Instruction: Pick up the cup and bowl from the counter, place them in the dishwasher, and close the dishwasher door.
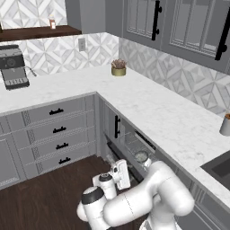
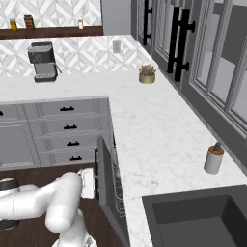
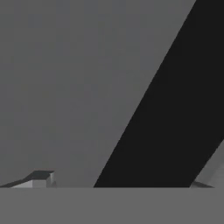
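Closing the dishwasher door looks like the step in hand. In the right base view it stands nearly upright, tilted a little out from the cabinet front below the desk, w/ a narrow gap left at the top. The end effector sits against the door's outer face, near its upper edge. The hand view gives you flat grey panel and a dark diagonal band, so it's pressed very close. Can't tell whether it's released or clenched; the tips aren't resolved in any view. Nothing visibly held.

Dishwasher: through the gap in the left base view you see wire rack and one round pale item, prob. the bowl, resting in the rack. Cup not made out; the rack interior is mostly hidden by the door and arm.

Desk near the dishwasher carries no cup or bowl. What you do see up there: plant pot at the far corner, coffee machine along the left run, pump bottle by the sink.

Judgement: loading appears done, the door push is most of the way. Left: seat the door flush, then back off.
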